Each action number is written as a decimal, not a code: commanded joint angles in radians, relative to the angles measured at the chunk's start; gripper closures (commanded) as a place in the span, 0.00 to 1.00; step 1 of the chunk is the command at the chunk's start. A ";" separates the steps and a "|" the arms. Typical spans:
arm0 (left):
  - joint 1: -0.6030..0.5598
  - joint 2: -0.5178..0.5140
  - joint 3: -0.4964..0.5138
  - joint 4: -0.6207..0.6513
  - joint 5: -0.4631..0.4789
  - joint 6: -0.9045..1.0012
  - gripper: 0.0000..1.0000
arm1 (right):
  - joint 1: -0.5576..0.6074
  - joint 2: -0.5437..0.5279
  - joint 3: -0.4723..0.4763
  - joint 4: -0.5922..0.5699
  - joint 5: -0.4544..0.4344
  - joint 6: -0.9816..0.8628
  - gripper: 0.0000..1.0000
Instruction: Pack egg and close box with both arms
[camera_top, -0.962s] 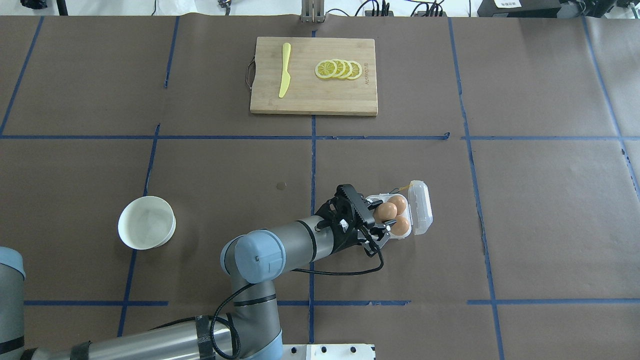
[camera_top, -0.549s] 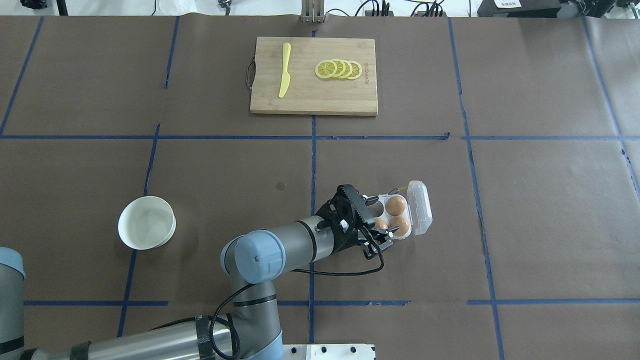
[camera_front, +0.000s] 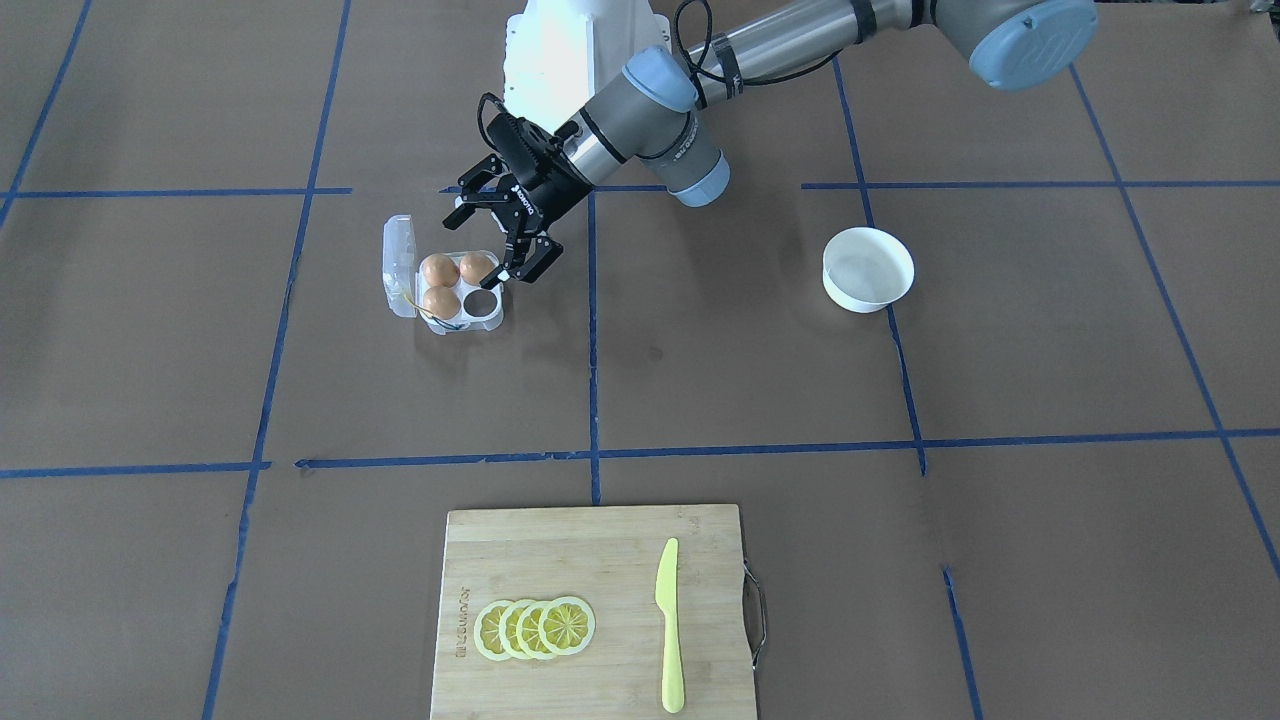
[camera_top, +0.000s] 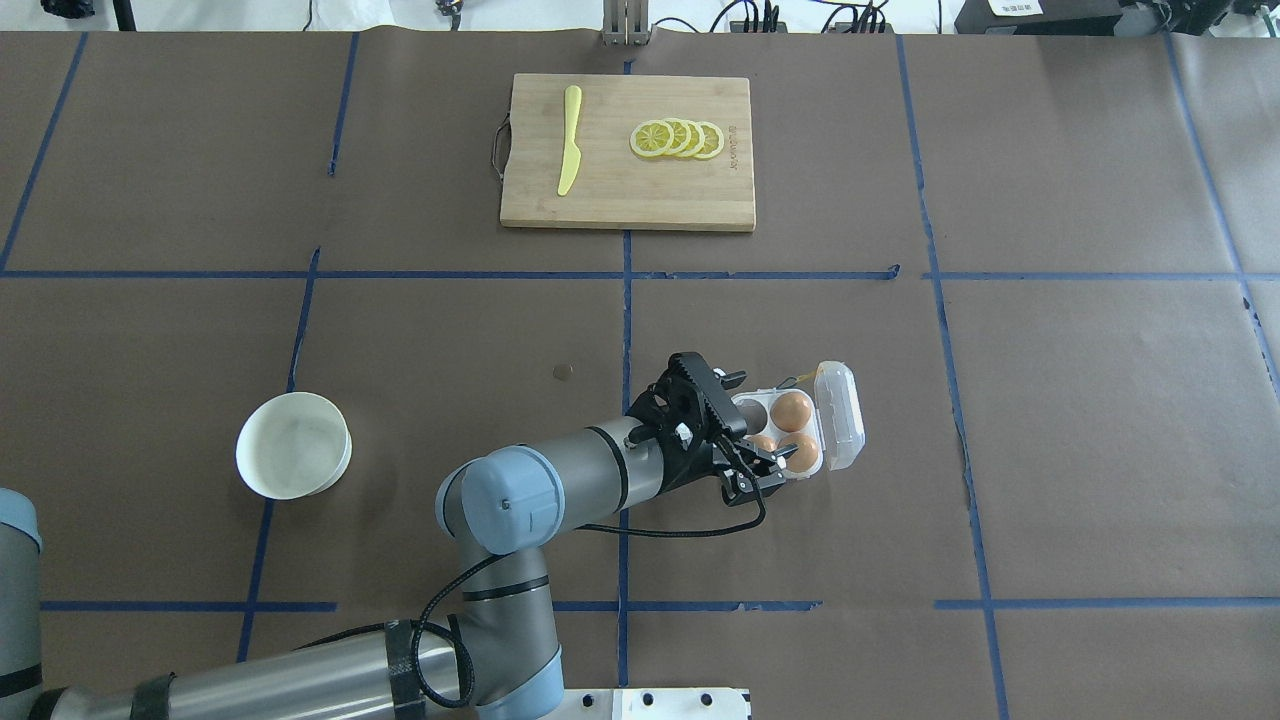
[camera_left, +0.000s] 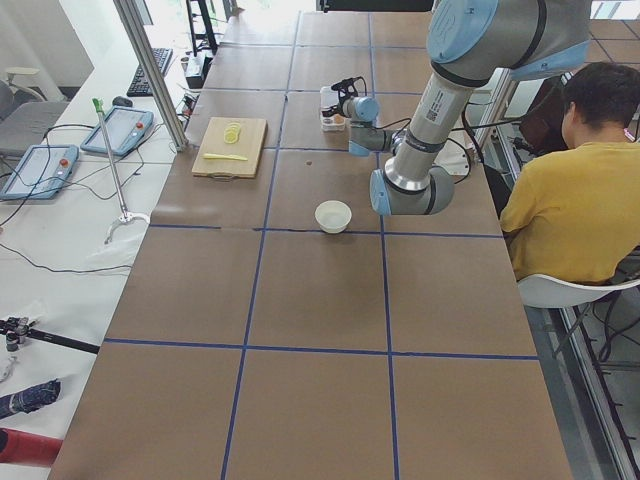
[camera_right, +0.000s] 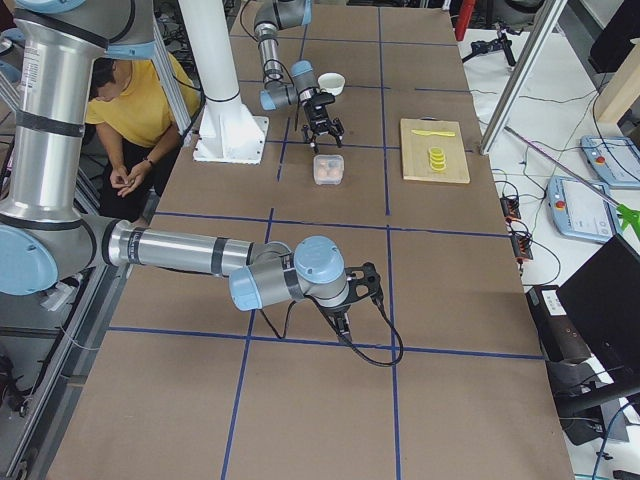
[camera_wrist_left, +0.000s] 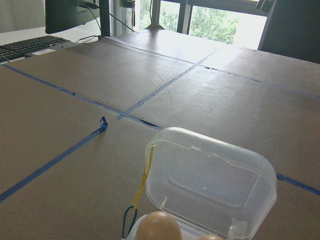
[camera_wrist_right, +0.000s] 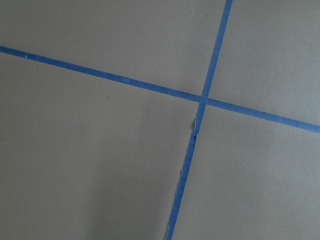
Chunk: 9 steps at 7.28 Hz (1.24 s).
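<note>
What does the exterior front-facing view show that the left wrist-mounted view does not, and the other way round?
Only the front-facing view shows the left gripper, open close to the box, the empty fourth cell, all three eggs, the white bowl, and the cutting board with lemon slices and a yellow knife. Only the wrist view shows a monitor, a keyboard and windows beyond the table. Both show the box's clear lid standing open, brown eggs inside, and blue tape lines.

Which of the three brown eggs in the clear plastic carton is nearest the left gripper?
The brown egg in the row away from the upright lid, right beside the open black left gripper; the other two sit along the lid.
</note>
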 joint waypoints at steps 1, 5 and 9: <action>-0.090 0.053 -0.134 0.229 -0.117 -0.005 0.01 | 0.000 0.000 -0.005 0.000 0.001 0.000 0.00; -0.377 0.260 -0.496 0.880 -0.343 0.024 0.01 | 0.000 -0.002 -0.011 0.000 0.001 0.000 0.00; -0.850 0.491 -0.531 1.062 -0.549 0.328 0.00 | 0.000 0.000 -0.019 -0.002 0.001 0.003 0.00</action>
